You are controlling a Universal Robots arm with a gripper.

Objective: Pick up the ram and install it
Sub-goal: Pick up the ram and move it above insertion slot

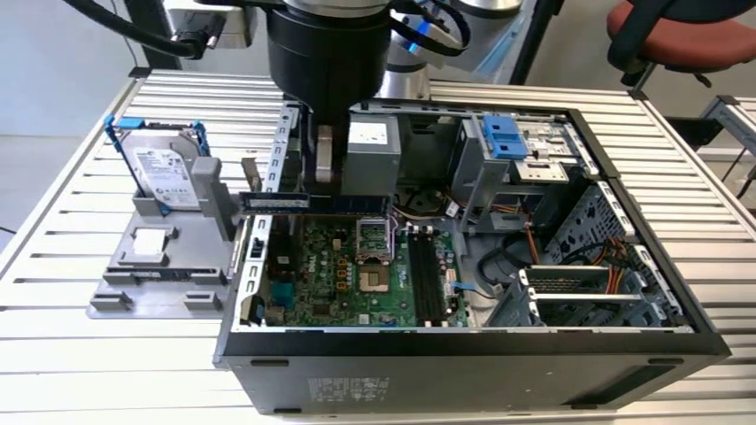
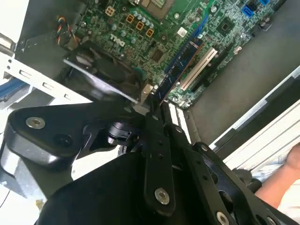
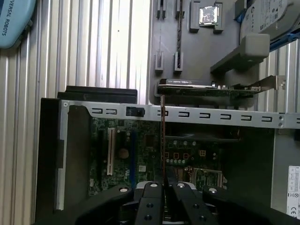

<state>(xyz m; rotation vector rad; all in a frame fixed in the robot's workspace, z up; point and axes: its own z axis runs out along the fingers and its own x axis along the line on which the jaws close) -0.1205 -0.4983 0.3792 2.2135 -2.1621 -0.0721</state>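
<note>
The ram is a long dark stick with a bluish label, held level above the open computer case, over the rear part of the green motherboard. My gripper comes down from above and is shut on its top edge. In the second wrist view the ram juts from my gripper toward the board's slots. In the first wrist view the ram appears edge-on as a thin line rising from my gripper. The black memory slots lie lower on the board, toward the exterior view's right.
A grey holder tray at the exterior view's left carries a silver hard drive in a blue frame and a small white-topped square part. The case stands on a slatted metal table. A drive cage and cables fill the case's right side.
</note>
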